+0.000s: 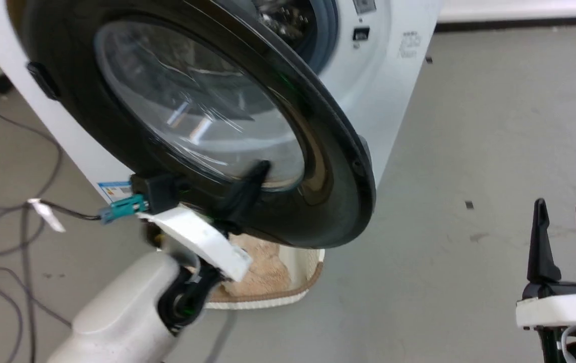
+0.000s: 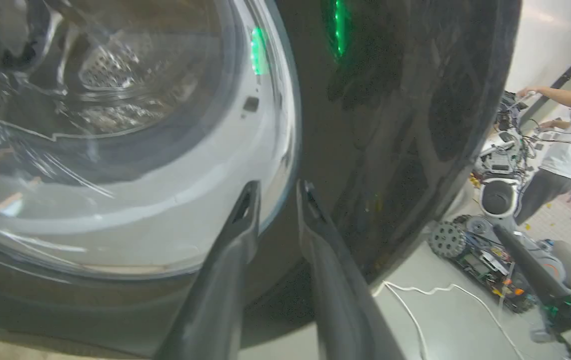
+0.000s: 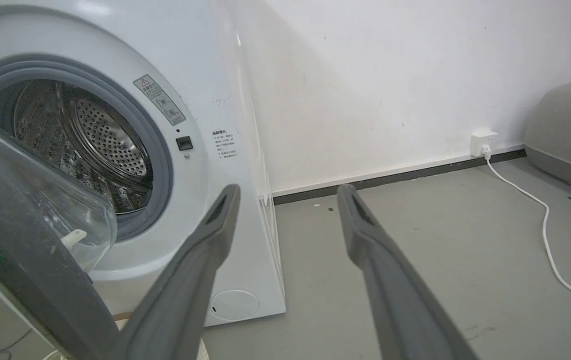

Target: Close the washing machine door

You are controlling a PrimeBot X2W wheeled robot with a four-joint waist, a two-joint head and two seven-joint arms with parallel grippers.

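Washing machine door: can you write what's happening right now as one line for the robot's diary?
door: open, not latched | left gripper: fingers nearly together, in front of door's outer face | right gripper: open, empty, off to the side | washing machine: drum showing

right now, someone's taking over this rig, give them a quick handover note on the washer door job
Left gripper: fingers nearly together, empty, tips short of the outer face of the washing machine door.
Right gripper: open, empty, low over the floor, off to the right.
Door: partly open; steel drum exposed in the washing machine.
Done: left gripper in front of the door.
Left: push it fully shut.
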